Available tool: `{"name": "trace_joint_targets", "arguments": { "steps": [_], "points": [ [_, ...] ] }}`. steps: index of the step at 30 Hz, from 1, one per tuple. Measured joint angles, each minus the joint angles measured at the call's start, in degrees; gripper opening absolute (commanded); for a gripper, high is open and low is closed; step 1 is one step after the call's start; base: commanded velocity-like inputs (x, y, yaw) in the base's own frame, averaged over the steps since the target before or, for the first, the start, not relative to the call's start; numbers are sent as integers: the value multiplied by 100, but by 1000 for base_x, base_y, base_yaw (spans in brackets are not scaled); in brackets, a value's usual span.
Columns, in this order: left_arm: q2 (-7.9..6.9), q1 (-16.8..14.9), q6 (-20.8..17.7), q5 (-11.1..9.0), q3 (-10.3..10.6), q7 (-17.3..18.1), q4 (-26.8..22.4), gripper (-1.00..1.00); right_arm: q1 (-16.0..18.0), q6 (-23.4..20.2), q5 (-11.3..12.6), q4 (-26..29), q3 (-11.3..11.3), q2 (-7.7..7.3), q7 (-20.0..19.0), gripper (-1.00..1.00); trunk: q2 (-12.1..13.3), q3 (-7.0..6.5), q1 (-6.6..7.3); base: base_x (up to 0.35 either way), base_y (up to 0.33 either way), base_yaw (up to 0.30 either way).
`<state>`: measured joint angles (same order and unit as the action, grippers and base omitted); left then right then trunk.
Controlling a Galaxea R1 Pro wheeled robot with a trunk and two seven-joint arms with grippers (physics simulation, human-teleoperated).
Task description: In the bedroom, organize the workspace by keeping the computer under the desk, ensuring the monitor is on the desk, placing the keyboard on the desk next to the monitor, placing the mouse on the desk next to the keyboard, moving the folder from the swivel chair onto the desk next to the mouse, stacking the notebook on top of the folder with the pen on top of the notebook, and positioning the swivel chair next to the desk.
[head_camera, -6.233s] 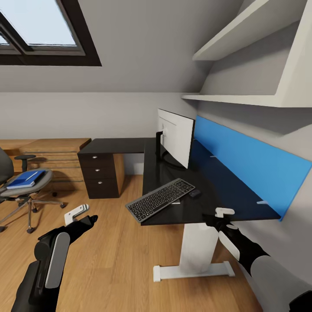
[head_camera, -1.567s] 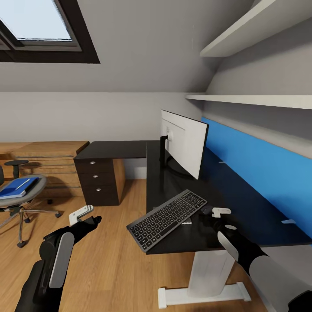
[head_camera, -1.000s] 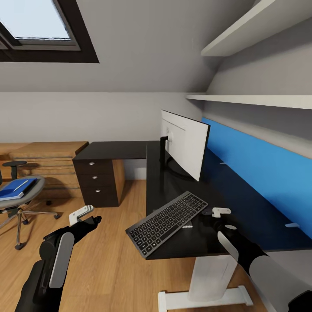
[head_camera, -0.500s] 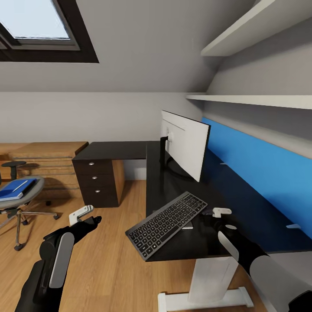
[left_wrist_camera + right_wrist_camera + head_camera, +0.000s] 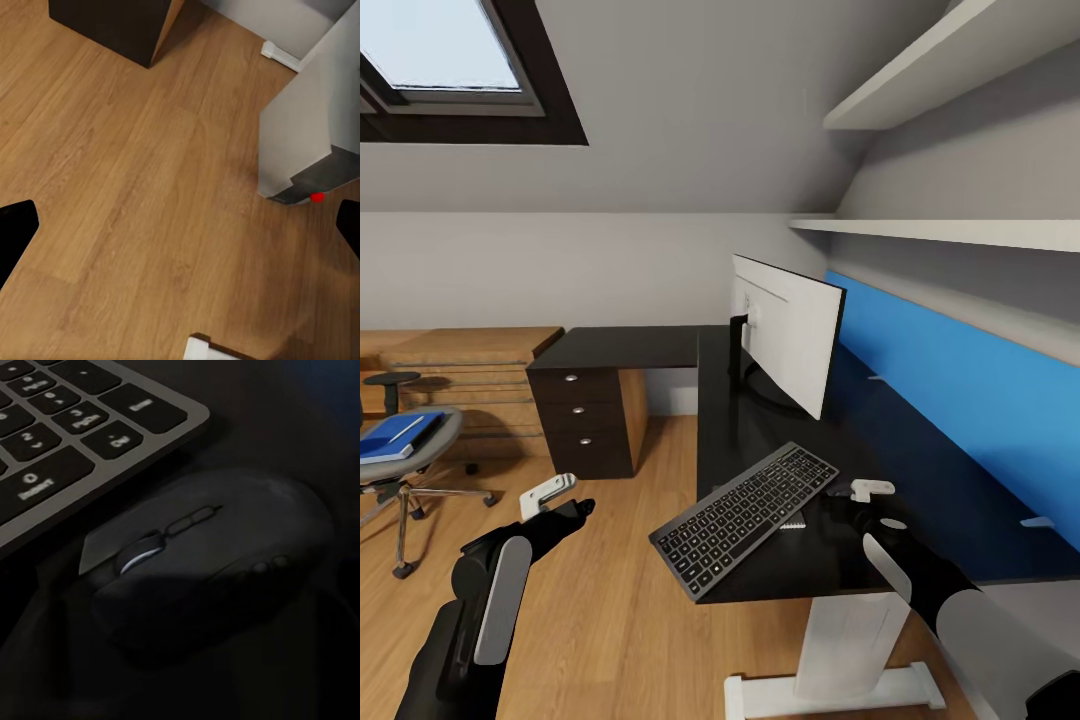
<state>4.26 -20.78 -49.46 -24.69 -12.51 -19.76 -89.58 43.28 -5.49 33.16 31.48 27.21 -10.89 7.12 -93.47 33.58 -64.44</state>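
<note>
The right tool (image 5: 857,497) sits over the mouse (image 5: 217,559) on the counter (image 5: 920,480), just right of the keyboard (image 5: 746,502); whether its jaws are parted or closed cannot be told. The left tool (image 5: 555,497) hangs apart over the floor (image 5: 127,195), jaws parted and empty. The keyboard overhangs the near edge. Recommended: seat the mouse flat beside the keyboard without nudging it further off.
</note>
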Motion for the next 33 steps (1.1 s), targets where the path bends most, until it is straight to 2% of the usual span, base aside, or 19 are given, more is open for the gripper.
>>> {"name": "trace_joint_targets", "arguments": {
  "steps": [6,12,33],
  "points": [
    [2,0,6,0,7,4,0,100,0,0,0,-6,0,5,0,100,0,0,1,47,0,0],
    [3,0,0,-2,152,-7,9,100,0,0,0,-4,0,1,0,100,0,0,0,17,0,0],
    [5,0,8,-2,169,-1,17,100,0,0,0,0,-7,-9,0,100,0,0,0,0,0,0]
  ]
}}
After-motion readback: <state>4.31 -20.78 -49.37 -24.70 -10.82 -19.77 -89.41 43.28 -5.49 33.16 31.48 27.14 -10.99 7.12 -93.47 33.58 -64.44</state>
